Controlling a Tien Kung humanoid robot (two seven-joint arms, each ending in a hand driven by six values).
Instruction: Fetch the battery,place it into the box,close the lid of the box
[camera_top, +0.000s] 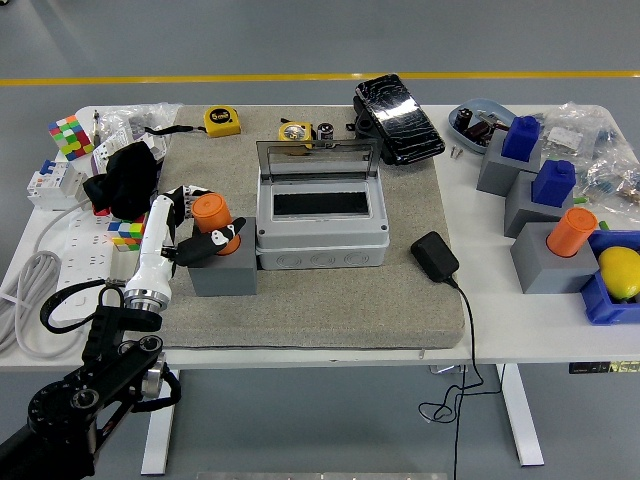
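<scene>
The left hand (196, 222) wraps its fingers around the orange battery (210, 211), which stands upright in a grey block (222, 271) just left of the grey box (321, 229); whether the grip is firm is hard to judge from this height. The box's clear lid (318, 159) stands raised at its far edge, leaving the dark opening uncovered. The grey mat (330, 300) in front of the box lies bare to the table's (520, 330) near edge, and a black adapter (434, 256) sits near the box's right side.

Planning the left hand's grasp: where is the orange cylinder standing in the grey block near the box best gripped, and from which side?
Grip the orange cylinder by its exposed upper part, from its left, probably. Its lower end sits in the grey block, and the grey box stands close on its right. The left hand is already around it.
</scene>
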